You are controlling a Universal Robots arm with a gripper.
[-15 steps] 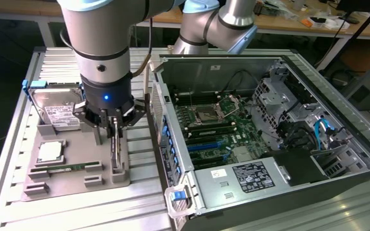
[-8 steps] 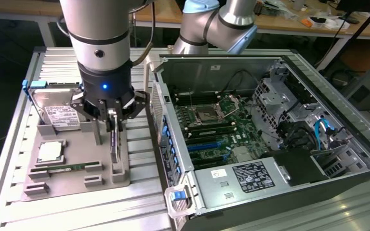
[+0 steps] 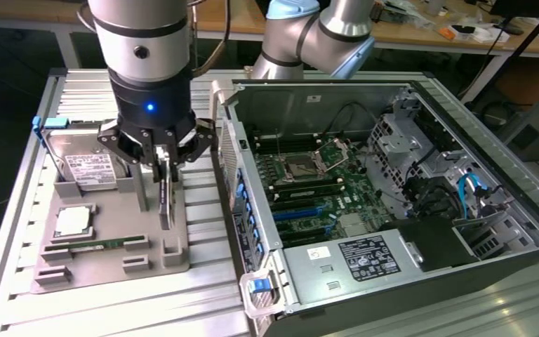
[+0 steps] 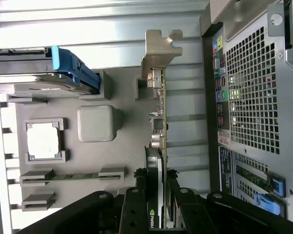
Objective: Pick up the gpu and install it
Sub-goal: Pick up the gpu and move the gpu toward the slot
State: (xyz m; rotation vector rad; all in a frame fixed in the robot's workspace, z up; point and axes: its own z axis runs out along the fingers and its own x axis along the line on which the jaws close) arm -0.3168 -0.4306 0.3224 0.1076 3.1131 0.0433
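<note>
The gripper (image 3: pixel 163 165) stands over the grey tray (image 3: pixel 110 265) with its two fingers pressed on the flat sides of the gpu (image 3: pixel 165 203), so the claw is clamped on the card. The gpu stands on its long edge, thin side up, at the side of the tray that is toward the exterior view's right. Whether its lower edge rests in the tray or is just free of it, I cannot tell.

In the wrist view the gripper (image 4: pixel 158 187) holds the card around the black cooler, and the green edge of the gpu (image 4: pixel 160 122) runs away from the fingers (image 4: pixel 134 200) to the silvery bracket (image 4: pixel 161 48), which reaches past the tray's border.

On the tray lie also the hard drive (image 3: pixel 87 165) with a blue rail, a square processor chip (image 3: pixel 73 221) and the narrow memory stick (image 3: pixel 96 246), all apart from the card.

Between the tray and the outer wall of the computer case (image 3: pixel 241 175) there is a narrow strip of bare slatted table (image 3: pixel 204 295). The case lies on its side with the open face up, and the motherboard (image 3: pixel 316 189) is uncovered.
</note>
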